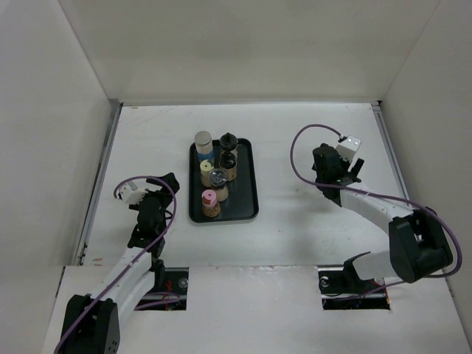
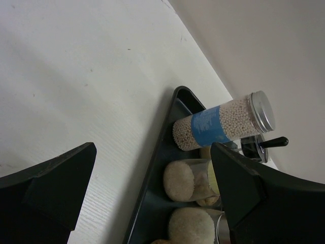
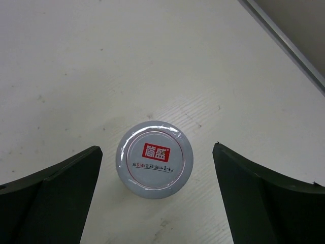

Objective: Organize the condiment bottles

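Observation:
A grey-capped jar (image 3: 155, 158) with a red logo on its lid stands upright on the bare table. My right gripper (image 3: 157, 147) hangs over it, open, with a finger on each side and clear of it; in the top view this gripper (image 1: 324, 164) hides the jar. The other condiment bottles stand in the black tray (image 1: 248, 193), among them a blue-labelled one (image 1: 203, 141), a black-capped one (image 1: 228, 140), a cream-capped one (image 1: 206, 169) and a pink-capped one (image 1: 209, 199). My left gripper (image 1: 166, 184) is open and empty, left of the tray, facing the blue-labelled bottle (image 2: 218, 124).
White walls close in the table at the back and both sides, with a metal strip (image 3: 284, 43) along the right edge. The tray's near left rim (image 2: 152, 173) lies just ahead of my left fingers. Purple cables loop over both arms.

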Controlling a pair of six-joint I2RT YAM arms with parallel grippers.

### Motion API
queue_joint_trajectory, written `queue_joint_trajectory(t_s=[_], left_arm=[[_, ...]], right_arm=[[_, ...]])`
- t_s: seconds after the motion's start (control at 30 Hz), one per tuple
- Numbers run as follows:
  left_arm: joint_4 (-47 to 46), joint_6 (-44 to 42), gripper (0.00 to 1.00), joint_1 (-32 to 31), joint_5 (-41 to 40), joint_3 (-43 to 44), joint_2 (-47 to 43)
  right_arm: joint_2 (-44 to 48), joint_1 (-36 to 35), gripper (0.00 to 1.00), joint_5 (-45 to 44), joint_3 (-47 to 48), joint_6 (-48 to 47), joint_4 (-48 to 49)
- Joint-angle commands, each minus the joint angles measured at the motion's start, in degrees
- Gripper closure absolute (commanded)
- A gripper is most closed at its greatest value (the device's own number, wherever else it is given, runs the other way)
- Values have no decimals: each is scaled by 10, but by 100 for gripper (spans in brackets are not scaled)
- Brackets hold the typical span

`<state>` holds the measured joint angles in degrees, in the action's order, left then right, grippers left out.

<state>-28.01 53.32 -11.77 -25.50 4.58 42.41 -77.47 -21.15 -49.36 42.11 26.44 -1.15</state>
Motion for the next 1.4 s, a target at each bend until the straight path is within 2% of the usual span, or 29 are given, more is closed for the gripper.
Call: queue_joint_trajectory(t_s=[0.0,0.07,0.17,0.33,0.4,0.47,0.57,0.6,0.7,0.8,0.97,1.1,1.37], left_arm=[[-18,-5,0,-2,-9,3,-7],[-17,-5,0,-3,-10,4,-5],[-14,-5,0,3,-5,1,-22],[-9,-4,0,5,-4,3,-22],[-7,-4,0,6,-3,2,-30],[-4,-5,0,7,-5,1,-34],[-3,-2,0,7,-3,3,-24],[-3,-1,0,7,-2,3,-23],[-3,-4,0,7,-4,1,-35],[-3,-3,0,7,-3,3,-26],[-3,-5,0,7,-4,2,-35],[-3,-4,0,8,0,4,-26],[-1,-8,0,11,-3,5,-25]], right_arm=[[-14,12,2,-1,3,21,-3],[-20,27,3,30,3,31,3],[-22,49,10,90,-4,53,18],[-22,51,28,110,-6,54,36],[-28,50,32,116,-6,53,40],[-29,49,31,121,-6,54,40],[-43,39,19,124,-4,50,33],[-48,38,19,124,-5,50,35],[-47,33,33,125,-10,54,40],[-25,16,42,110,-9,51,42],[17,-52,47,60,10,8,55],[31,-138,48,65,46,-28,64],[-69,-295,49,124,135,-30,114]])
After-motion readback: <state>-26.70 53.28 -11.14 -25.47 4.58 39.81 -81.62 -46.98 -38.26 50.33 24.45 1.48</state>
